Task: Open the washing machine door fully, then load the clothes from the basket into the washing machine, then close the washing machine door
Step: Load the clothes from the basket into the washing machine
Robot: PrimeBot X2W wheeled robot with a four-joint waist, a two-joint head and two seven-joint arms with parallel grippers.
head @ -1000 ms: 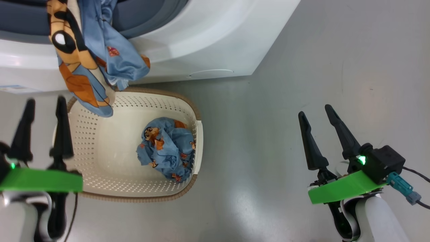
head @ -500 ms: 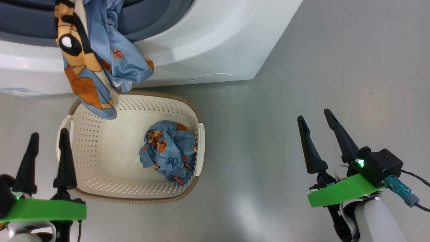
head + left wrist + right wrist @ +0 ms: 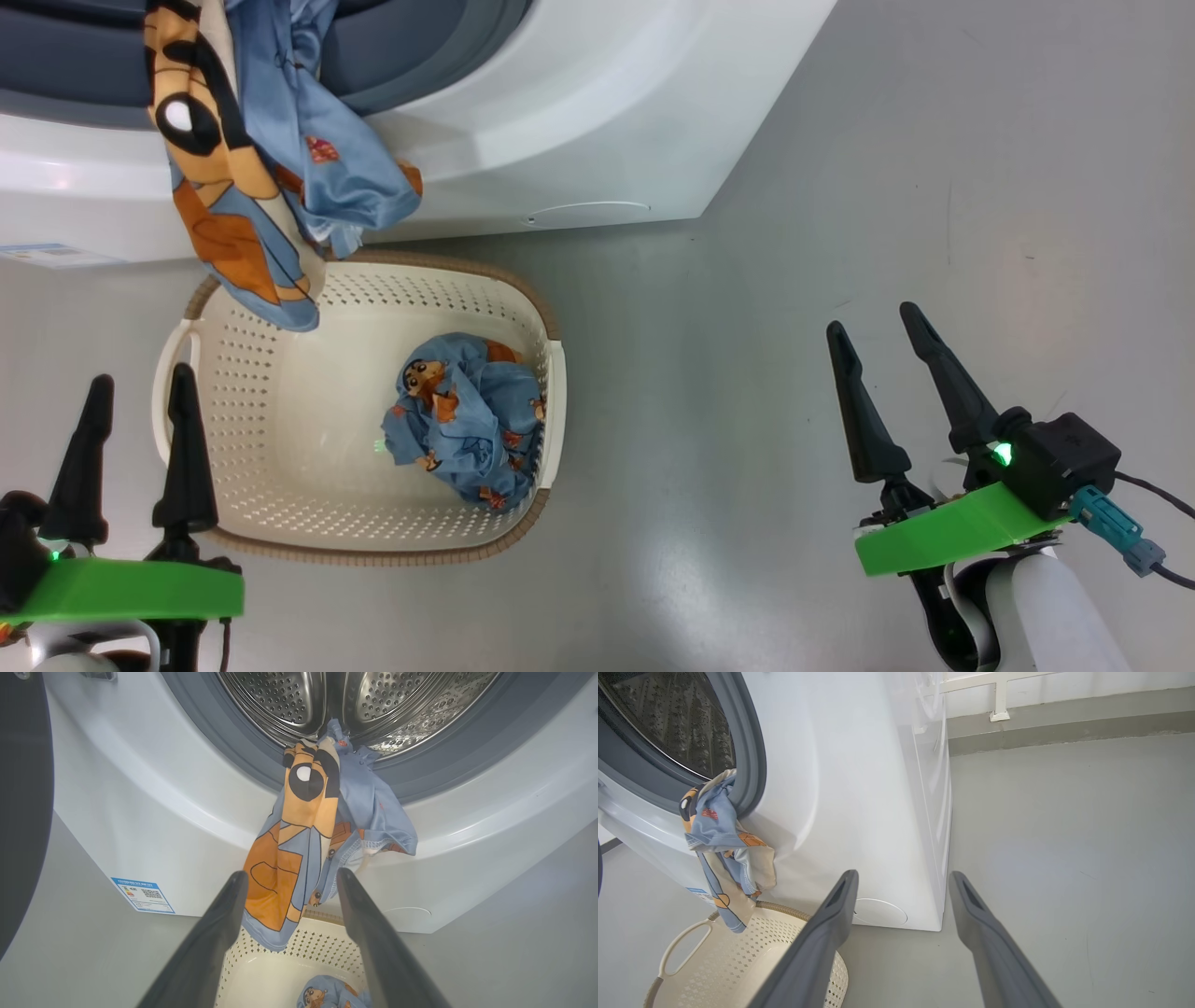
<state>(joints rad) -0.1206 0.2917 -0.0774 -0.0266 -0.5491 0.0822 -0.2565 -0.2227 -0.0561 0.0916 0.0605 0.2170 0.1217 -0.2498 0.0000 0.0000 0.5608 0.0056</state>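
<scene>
The washing machine (image 3: 579,112) stands with its drum (image 3: 280,700) exposed; the door's dark rim (image 3: 23,812) is swung aside at the left. One of the clothes, a light-blue bear-print garment (image 3: 252,187) (image 3: 308,849) (image 3: 724,844), hangs from the gasket lip down over the basket (image 3: 280,420) (image 3: 738,961). A second bunched garment (image 3: 467,420) lies in the basket's right half. My left gripper (image 3: 140,378) (image 3: 292,873) is open and empty at the basket's left handle. My right gripper (image 3: 872,319) (image 3: 903,874) is open and empty over bare floor to the right.
Grey floor (image 3: 840,187) spreads right of the machine and basket. A blue label (image 3: 142,895) and a round cap (image 3: 878,912) sit low on the machine's front. A wall base with a white bracket (image 3: 999,714) runs behind.
My left gripper has drawn back toward the lower left, away from the hanging garment. The head camera shifted slightly. The right gripper barely moved.
</scene>
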